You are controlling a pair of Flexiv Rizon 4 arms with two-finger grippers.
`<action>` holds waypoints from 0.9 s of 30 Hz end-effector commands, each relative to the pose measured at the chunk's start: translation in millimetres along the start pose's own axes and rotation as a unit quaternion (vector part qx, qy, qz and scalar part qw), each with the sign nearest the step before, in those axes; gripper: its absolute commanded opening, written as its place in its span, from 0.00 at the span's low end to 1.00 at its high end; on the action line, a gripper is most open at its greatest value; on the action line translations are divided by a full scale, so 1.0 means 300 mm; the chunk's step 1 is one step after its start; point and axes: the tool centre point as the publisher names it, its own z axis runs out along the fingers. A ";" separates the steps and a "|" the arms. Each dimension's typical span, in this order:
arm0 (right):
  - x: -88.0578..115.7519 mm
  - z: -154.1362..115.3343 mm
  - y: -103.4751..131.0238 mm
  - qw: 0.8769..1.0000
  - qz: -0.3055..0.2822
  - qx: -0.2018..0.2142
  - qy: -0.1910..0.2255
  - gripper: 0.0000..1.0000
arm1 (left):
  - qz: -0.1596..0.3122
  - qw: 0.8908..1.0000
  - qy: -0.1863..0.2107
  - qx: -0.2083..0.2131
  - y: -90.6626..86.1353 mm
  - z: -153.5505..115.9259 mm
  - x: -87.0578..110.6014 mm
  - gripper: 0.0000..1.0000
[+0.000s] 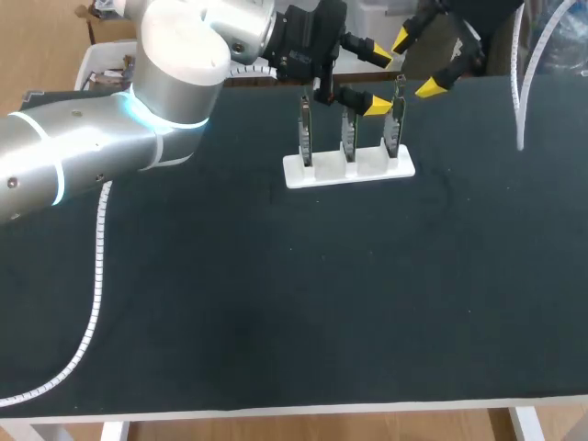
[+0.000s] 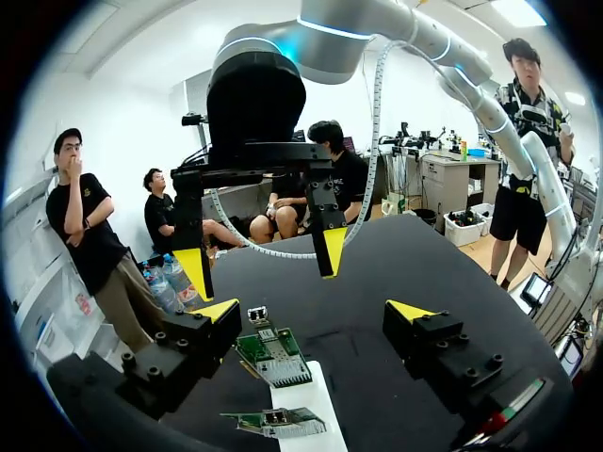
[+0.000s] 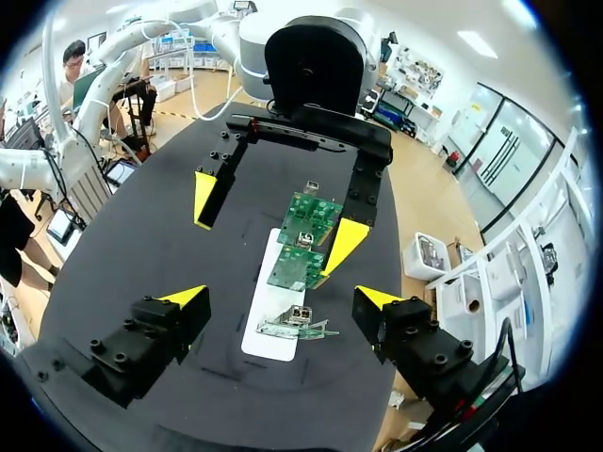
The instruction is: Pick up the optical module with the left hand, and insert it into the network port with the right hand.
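Currently both our grippers, left gripper (image 1: 370,75) and right gripper (image 1: 418,62), gape empty over the white rack (image 1: 348,170) of circuit boards (image 1: 347,133) near the tabletop's far edge. Optical module not identifiable; nothing held.

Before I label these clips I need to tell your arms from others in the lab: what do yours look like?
Both arms are silver with rounded joints; the left arm has a glowing blue-white ring and a white ribbed cable alongside. Each gripper, left and right, is black, its fingers tipped bright yellow.
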 end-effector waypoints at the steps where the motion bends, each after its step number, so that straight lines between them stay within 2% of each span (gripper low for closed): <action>1: -0.006 0.000 0.021 1.000 0.000 0.009 0.002 1.00 | 0.000 1.000 0.002 0.000 0.001 0.001 -0.003 1.00; 11: -0.006 0.000 0.021 1.000 0.000 0.009 0.002 1.00 | -0.013 1.000 0.020 -0.015 0.012 -0.027 0.015 1.00; 21: -0.006 0.000 0.021 1.000 0.000 0.009 0.002 1.00 | -0.019 0.999 0.023 -0.019 0.009 -0.012 0.027 1.00; 27: -0.006 0.000 0.021 1.000 0.000 0.009 0.002 1.00 | -0.024 0.999 0.039 -0.027 0.004 -0.014 0.029 1.00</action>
